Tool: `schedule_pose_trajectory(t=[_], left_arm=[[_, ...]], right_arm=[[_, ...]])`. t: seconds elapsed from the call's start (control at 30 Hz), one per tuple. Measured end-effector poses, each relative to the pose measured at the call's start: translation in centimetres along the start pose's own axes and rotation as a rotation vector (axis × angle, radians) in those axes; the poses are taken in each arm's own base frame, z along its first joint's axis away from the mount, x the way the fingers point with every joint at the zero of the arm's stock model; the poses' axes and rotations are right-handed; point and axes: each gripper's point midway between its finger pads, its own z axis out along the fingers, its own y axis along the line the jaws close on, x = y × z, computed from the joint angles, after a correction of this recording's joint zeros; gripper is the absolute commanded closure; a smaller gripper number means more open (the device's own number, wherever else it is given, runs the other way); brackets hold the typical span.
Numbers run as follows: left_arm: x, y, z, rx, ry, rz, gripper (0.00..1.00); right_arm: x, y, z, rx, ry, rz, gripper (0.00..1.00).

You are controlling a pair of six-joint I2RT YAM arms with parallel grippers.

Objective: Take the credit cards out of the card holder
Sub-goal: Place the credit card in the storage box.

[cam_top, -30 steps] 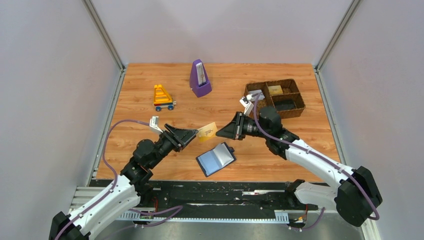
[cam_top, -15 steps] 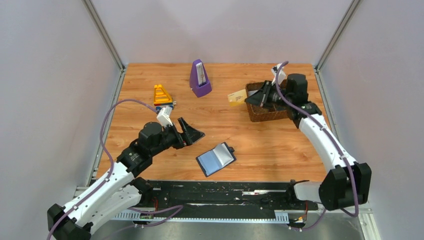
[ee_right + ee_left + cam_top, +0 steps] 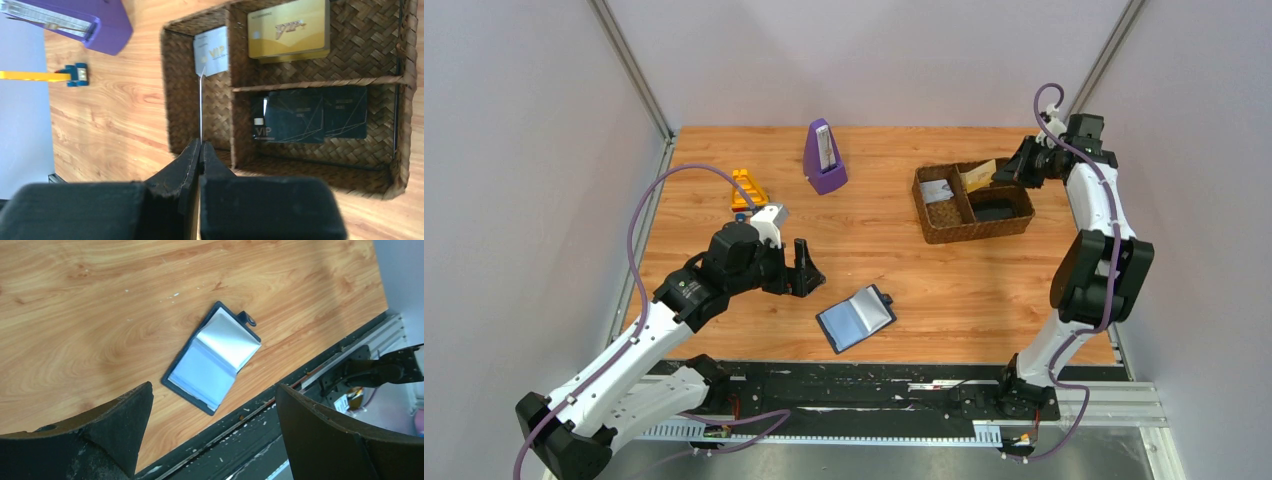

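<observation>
Lying flat, rectangular card holder [image 3: 212,358] gleams blue-grey.

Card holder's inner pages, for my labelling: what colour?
Blue-grey, on the card holder; best in the left wrist view.

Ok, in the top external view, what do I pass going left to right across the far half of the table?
Yellow toy cart → purple metronome → brown woven basket.
</observation>
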Motion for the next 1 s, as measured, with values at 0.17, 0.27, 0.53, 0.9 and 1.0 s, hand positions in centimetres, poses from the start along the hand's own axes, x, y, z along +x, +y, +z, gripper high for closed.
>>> schedule_pose_trajectory(t=[0.17,0.27,0.53,0.9,1.0], left_arm=[[0.6,1.1,0.1,-0.044,0.026,0.039,0.00],[1.0,1.4,0.6,-0.059,0.054,0.038,0.00],[1.9,2.3,1.7,-0.096,0.104,0.029,0.00],[2.1,2.6,2.6,-0.109,0.120,0.020,0.00],[2.2,2.8,2.8,-0.117,0.125,0.019,0.00]], right_arm=[[0.6,-3.5,3.1,0.013,0.111,0.014,1.00],[0.5,-4.6,4.1,-0.003,0.136,0.015,1.00],[-1.5,-5.1,4.0,-0.067,0.123,0.001,1.00],[-3.0,-5.6,5.0,-0.114,0.131,-0.017,1.00],[-2.8,-6.2,5.4,-0.105,0.145,-0.011,1.00]])
